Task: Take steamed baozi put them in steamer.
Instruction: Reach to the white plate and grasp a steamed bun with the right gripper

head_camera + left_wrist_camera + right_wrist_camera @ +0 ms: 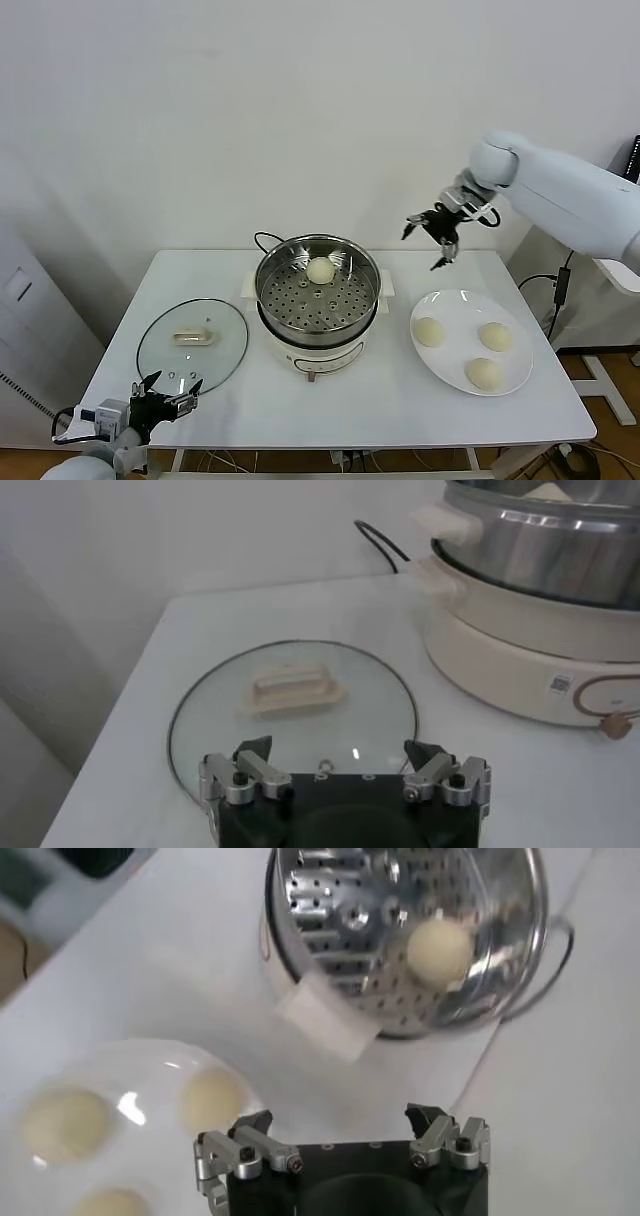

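A: What sort of place? Kitchen?
B: No, looks like lab/test room. Bare white wall (250, 110), plain white table (400, 400) w/ metal legs, cables trailing on floor (575, 460) under it.
A: Any home signs?
B: Only cookware: steamer (316, 295), glass lid (192, 342), plate (471, 341).

I can read no text anywhere. The only marking I find is a small square printed code, like a QR label, on the white base of the steamer (520, 630), at the right edge of my left wrist view just left of the rounded control panel; its pattern is too small for me to make out.
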